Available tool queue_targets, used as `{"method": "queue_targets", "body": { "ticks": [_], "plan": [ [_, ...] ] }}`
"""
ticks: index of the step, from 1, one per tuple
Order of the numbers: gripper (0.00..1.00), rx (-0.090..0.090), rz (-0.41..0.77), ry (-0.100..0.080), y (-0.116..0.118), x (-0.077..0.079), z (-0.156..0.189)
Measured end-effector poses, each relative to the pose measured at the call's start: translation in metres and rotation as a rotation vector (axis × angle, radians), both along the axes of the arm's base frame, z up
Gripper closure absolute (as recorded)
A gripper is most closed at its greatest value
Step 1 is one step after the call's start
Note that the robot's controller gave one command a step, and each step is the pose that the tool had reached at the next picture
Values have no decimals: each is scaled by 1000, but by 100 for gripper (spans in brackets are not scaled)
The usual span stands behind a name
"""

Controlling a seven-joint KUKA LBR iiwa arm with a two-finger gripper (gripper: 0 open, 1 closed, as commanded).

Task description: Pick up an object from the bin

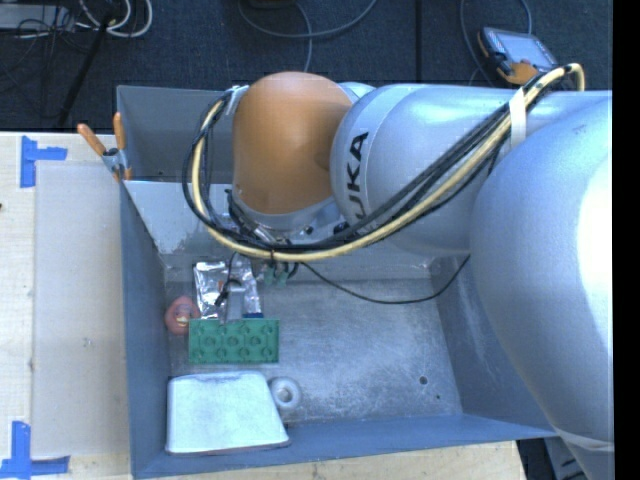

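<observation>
nearest the camera, in front of the green studded building brick [233, 340], a white folded pad [222, 413] lies in the front left corner of the grey metal bin [380, 353], and a small grey ring [286, 393] sits just beside the pad's right edge, in front of the brick's right end. the brick itself lies flat on the bin floor, studs up. just left of the brick, a small pink round thing [179, 314] rests near the bin's left wall. just behind the brick, touching or nearly touching its far edge, lies a crumpled piece of silver foil [208, 288]. the gripper [243, 293] is low over the floor right behind the brick, with the foil close on its left; whether it is spread or pressed together i cannot tell, and nothing can be made out in its hold. farther back, beyond the brick, the arm's orange cover [285, 143] and its looping cables [204, 158] hang over the rear of the bin. judging by this, the reach down looks done, while the grasp and the lift are both left: every thing lies on the floor, and the foil or the brick seems the likeliest pick.
</observation>
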State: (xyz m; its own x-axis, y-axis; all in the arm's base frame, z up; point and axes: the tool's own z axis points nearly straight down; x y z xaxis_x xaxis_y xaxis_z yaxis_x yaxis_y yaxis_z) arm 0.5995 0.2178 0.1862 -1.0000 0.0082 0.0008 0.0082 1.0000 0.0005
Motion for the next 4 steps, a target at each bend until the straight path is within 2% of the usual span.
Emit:
{"method": "queue_targets", "body": {
  "ticks": [1, 2, 3, 4],
  "plan": [
    [0, 1, 230, 2, -23, -73, -103],
    [0, 3, 173, -5, -27, -76, -112],
    [100, 4, 168, -23, -28, -71, -109],
    [100, 1, 200, -10, -36, -61, 75]
  ]
}}
